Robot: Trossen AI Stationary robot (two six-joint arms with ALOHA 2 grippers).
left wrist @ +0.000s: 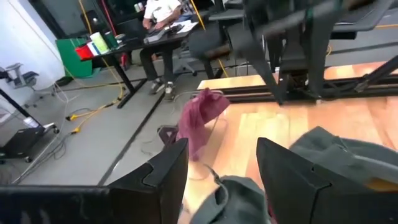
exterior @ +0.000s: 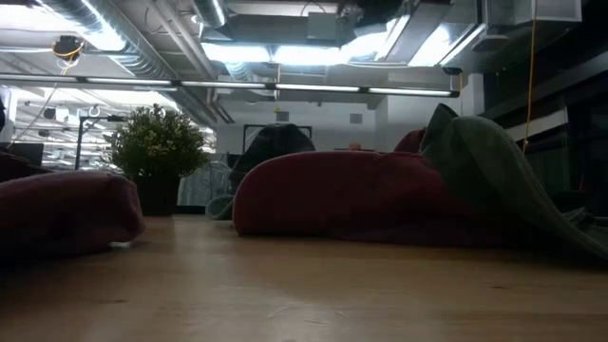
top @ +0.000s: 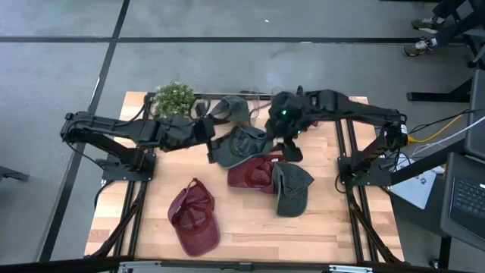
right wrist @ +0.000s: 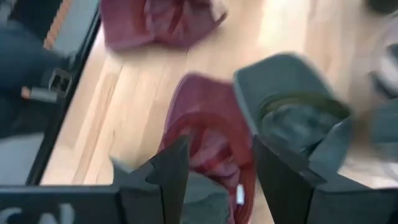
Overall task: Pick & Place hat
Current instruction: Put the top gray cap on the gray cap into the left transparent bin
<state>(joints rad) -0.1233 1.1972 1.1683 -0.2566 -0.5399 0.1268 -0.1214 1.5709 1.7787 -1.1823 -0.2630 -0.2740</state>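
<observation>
On the wooden desk (top: 318, 227) lie several caps: a maroon cap (top: 195, 217) alone toward the front left, a second maroon cap (top: 253, 174) near the middle with an olive cap (top: 292, 188) overlapping its right side, and 2 more green caps (top: 241, 142) bunched toward the back centre beside a small potted plant (top: 173, 97). The left gripper (top: 211, 141) reaches in over the bunched green caps; its fingers (left wrist: 166, 171) stand apart with nothing between them. The right gripper (top: 291, 149) hovers just behind the middle maroon cap, fingers (right wrist: 174, 168) parted, holding nothing.
</observation>
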